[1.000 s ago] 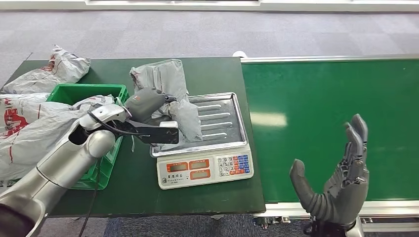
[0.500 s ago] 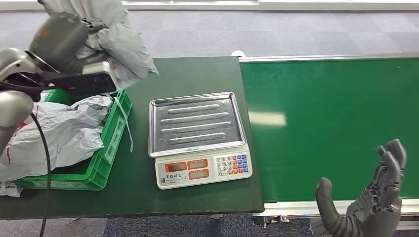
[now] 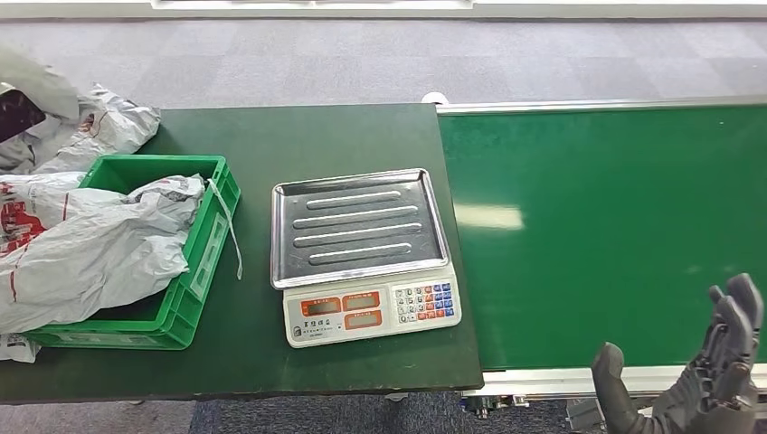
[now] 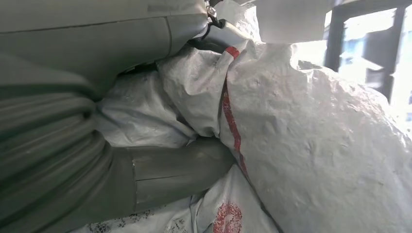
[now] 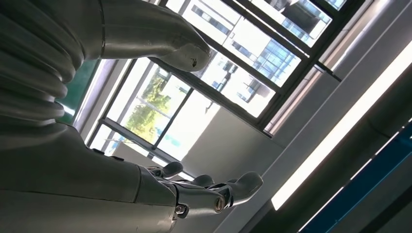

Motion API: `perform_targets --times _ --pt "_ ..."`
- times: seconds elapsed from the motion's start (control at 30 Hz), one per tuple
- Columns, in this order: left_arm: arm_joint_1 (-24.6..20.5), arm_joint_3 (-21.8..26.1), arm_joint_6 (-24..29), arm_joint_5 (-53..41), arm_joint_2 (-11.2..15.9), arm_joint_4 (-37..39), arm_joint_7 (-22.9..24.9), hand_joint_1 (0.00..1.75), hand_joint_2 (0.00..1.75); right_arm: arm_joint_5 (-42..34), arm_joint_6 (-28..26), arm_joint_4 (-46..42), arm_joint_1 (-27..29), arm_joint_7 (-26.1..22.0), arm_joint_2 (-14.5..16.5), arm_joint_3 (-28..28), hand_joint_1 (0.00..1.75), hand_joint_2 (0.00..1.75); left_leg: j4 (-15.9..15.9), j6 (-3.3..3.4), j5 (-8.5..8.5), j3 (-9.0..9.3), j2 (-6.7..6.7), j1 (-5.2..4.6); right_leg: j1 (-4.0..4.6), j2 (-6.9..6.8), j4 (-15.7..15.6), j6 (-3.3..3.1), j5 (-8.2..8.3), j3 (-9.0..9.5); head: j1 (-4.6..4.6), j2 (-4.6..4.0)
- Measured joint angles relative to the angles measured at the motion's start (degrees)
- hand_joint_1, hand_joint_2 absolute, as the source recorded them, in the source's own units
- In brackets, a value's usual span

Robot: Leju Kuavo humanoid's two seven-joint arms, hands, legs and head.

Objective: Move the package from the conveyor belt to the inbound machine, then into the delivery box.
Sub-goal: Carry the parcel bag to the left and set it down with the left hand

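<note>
My left hand [image 4: 145, 170] grips a crumpled grey-white package [image 4: 316, 145] with red print, thumb and fingers pressed into its folds. In the head view a corner of that package [image 3: 32, 81] shows at the far left edge, beyond the back corner of the green delivery box [image 3: 203, 262]. The scale [image 3: 362, 312] with its steel tray [image 3: 357, 226] stands in the middle of the table with nothing on it. My right hand [image 3: 696, 384] is low at the near edge of the green conveyor belt [image 3: 615, 217], fingers spread and holding nothing.
The green box holds a large white package [image 3: 99, 244] that spills over its left side. Another grey package [image 3: 113, 122] lies on the dark green table [image 3: 298, 136] behind the box. A loose strap [image 3: 231, 235] hangs over the box's right wall.
My left hand lifted the package off the scale tray and carried it up and left, past the box. The right hand sank toward the lower edge of the view.
</note>
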Motion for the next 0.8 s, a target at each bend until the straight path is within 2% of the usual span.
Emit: perform_targets --times 0.17,0.23,0.27,0.4,0.47,0.8 --pt "4.08 2.72 0.23 -0.48 0.43 3.80 0.02 1.75 1.75 0.02 0.02 0.00 -0.55 0.06 -0.57 0.02 0.00 1.75 0.01 0.01 -0.01 -0.03 -0.01 -0.01 -0.02 -0.02 -0.01 0.00 0.00 -0.02 -0.01 0.00" --pt "6.06 3.81 0.29 -0.85 0.31 4.66 -0.29 1.67 1.75 0.09 0.02 0.00 -0.99 0.13 -0.73 0.03 0.00 1.75 0.01 0.00 -0.01 -0.03 -0.01 -0.03 -0.02 -0.02 -0.01 0.00 0.00 -0.03 -0.01 0.00" --pt "7.06 4.30 0.26 -1.05 0.17 4.92 -0.47 1.61 1.75 0.14 0.02 0.00 -1.19 0.17 -0.78 0.04 0.00 1.75 0.01 0.00 -0.01 -0.03 -0.01 -0.03 -0.01 -0.02 -0.02 0.00 0.00 -0.04 -0.01 0.00" --pt "10.55 6.24 -0.50 -1.75 -0.77 4.93 -1.28 1.09 1.75 0.38 0.02 0.03 -2.32 0.46 -0.82 0.08 0.00 1.75 0.01 0.00 -0.01 -0.03 -0.01 -0.02 0.01 -0.01 -0.02 0.00 0.00 -0.06 -0.01 0.00" --pt "11.59 7.20 -1.33 -1.92 -1.29 4.45 -1.60 1.01 1.75 0.49 0.09 0.04 -2.96 0.84 -0.82 0.15 0.00 1.75 0.01 0.00 -0.01 -0.03 -0.01 -0.02 0.02 -0.01 -0.02 0.00 0.01 -0.07 -0.01 0.00" --pt "12.53 10.10 -5.05 -1.82 -3.19 2.10 -2.42 0.99 1.75 0.45 0.51 0.11 -4.71 1.49 -1.02 0.37 0.00 1.75 0.01 0.00 -0.01 -0.05 -0.03 -0.02 0.01 -0.02 -0.02 0.00 0.01 -0.07 0.00 0.00"
